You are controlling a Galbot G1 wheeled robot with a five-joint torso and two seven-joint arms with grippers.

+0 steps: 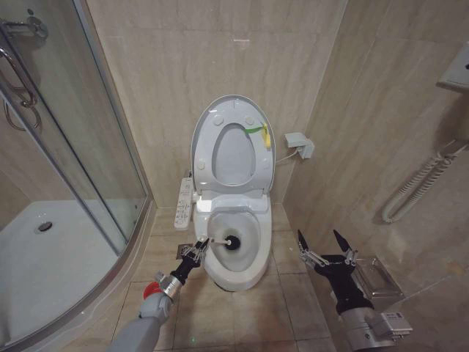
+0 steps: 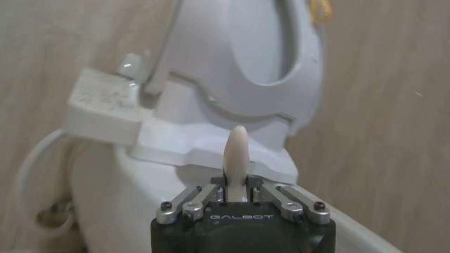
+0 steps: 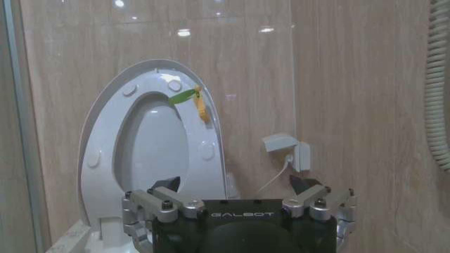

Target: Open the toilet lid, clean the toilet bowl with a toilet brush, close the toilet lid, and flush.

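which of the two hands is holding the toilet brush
The left hand, at the bowl's left rim, is shut on the toilet brush, whose dark head sits inside the toilet bowl. The right hand hangs open and empty, right of the bowl.

A curved glass shower enclosure point(image 1: 66, 169) with a white shower tray point(image 1: 51, 257) and round drain point(image 1: 45, 226) stands at the left. Beige marbled wall tiles point(image 1: 161, 66) cover the walls. A white wall socket point(image 1: 298, 144) with a cable sits low on the back wall. A white coiled hose point(image 1: 414, 187) hangs on the right wall.
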